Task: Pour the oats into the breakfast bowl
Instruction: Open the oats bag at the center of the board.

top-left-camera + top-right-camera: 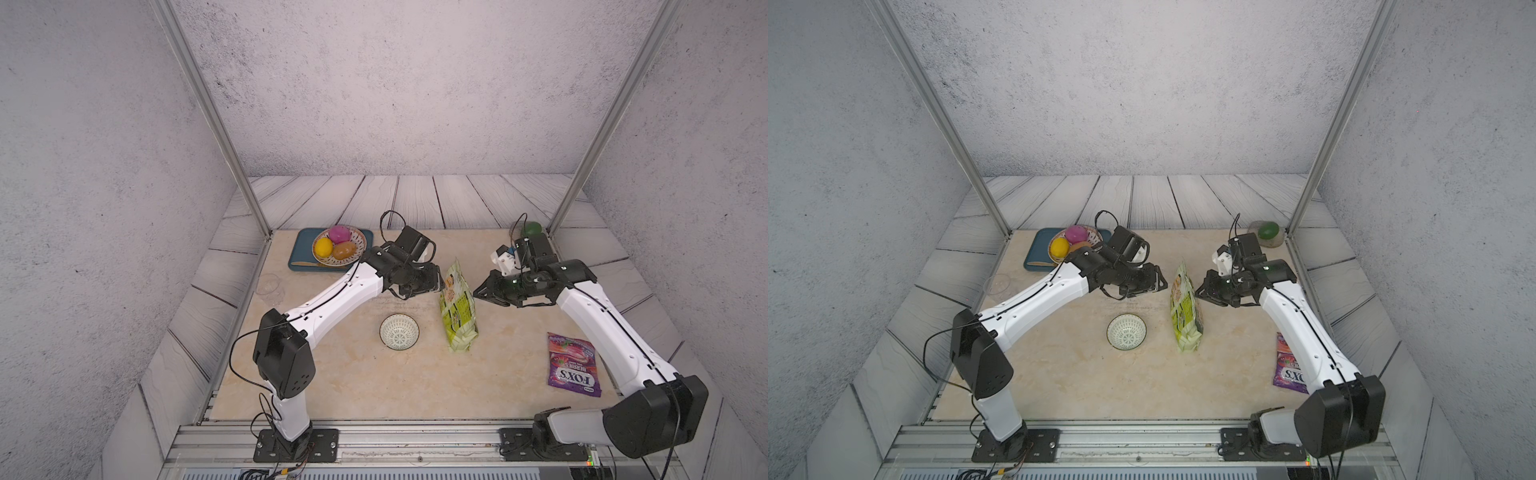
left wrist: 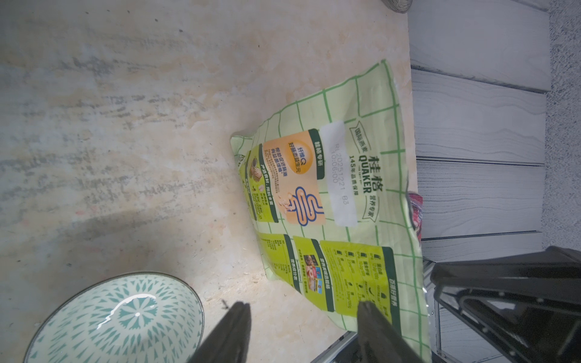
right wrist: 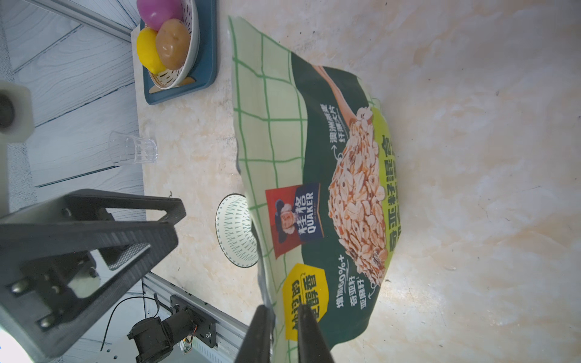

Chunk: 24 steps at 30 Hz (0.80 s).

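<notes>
**Oat pouch [image 1: 457, 307]:** stands upright near the middle of the surface [image 1: 374, 386], just right of the bowl [image 1: 399, 331] and apart from it. Its contents are hidden.

**Right end effector [image 3: 283, 309]:** part open at the pouch's side edge, its fingers a narrow gap apart.

**Left end effector [image 2: 303, 306]:** released, jaws apart, close beside the pouch's upper part. Whether it touches cannot be told.

**Hidden or unclear:**
- In a top view the right arm cuts off part of the candy bag [image 1: 1285, 370].
- The left arm covers part of the fruit dish [image 1: 1097, 236].
- The clear glass [image 1: 270, 286] is barely discernible from above.
</notes>
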### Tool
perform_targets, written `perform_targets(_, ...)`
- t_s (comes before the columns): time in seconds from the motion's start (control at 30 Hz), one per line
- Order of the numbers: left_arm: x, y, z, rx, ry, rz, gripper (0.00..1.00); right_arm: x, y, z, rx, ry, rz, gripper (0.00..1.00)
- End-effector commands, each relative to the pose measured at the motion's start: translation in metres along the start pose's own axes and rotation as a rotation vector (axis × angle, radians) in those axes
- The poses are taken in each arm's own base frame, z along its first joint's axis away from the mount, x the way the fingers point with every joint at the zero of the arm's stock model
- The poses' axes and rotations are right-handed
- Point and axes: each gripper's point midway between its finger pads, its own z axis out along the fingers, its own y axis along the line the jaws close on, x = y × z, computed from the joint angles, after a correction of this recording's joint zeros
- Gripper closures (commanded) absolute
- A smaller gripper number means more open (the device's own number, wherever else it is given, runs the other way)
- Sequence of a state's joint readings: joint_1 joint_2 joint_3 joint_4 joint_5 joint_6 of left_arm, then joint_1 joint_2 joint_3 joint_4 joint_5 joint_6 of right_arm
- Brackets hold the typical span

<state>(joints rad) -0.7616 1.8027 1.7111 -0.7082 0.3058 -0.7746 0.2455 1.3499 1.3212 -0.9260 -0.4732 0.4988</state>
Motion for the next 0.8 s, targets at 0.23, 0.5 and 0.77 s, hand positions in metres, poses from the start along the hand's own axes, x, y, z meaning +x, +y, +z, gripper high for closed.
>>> perform_targets(0.23,0.0,-0.002,0.002,-0.008,0.009,0.01,0.41,-0.002,0.005,0.0,-0.017,-0.004,-0.033,0.83)
perform_targets(0.5,0.0,-0.002,0.004,-0.009,0.013,0.008,0.41,-0.004,0.006,0.01,-0.012,0.008,-0.047,0.84)
perform_targets(0.77,0.0,-0.001,0.004,-0.01,0.014,0.009,0.41,-0.003,-0.001,0.013,0.035,0.014,-0.068,0.87)
